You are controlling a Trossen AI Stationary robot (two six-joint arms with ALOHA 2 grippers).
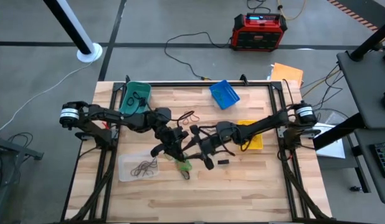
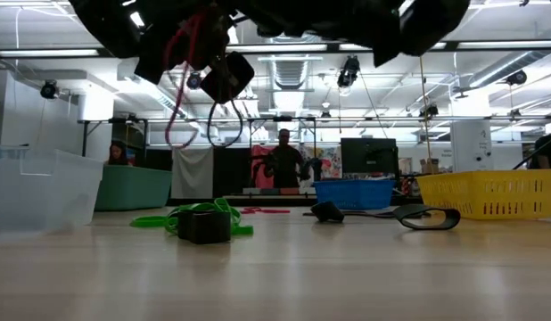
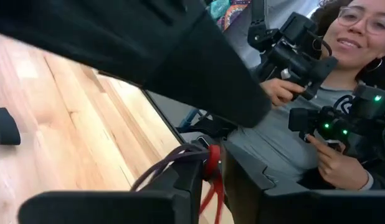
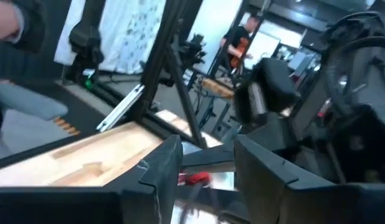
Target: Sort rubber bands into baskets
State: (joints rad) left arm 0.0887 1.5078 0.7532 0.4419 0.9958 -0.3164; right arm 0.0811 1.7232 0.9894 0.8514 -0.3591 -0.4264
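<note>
High view first, going left to right. Seeing the teal basket [image 1: 135, 94] up at the far-left corner. Nearer the front edge, spotting the clear tray [image 1: 127, 163] already holding a small tangle of dark brown bands [image 1: 144, 167]. So, getting somewhere, but nowhere near finishing.

Hovering mid-table with the left gripper [image 1: 172, 148], fingers narrow. Pinching a red loop [image 2: 180, 107] and a dark brown loop [image 2: 224, 125], both dangling clear of the table [image 1: 255, 186] in the low view.

Reaching in right beside it with the right gripper [image 1: 202, 149], fingers standing apart. Gripping nothing as far as can be told, with a bit of red showing just past them in the right wrist view.

Leaving a clump of green bands [image 1: 184, 166] on the table just in front of the two grippers. Also leaving a red and dark pair [image 1: 187, 116] lying loose toward the blue basket [image 1: 224, 94].

Looking empty from above, that blue one. Not managing to tell for the yellow basket [image 1: 253, 138], half hidden under the right arm.

Guessing maybe a third done: needing to drop the held loops, then clear the greens and the strays.
</note>
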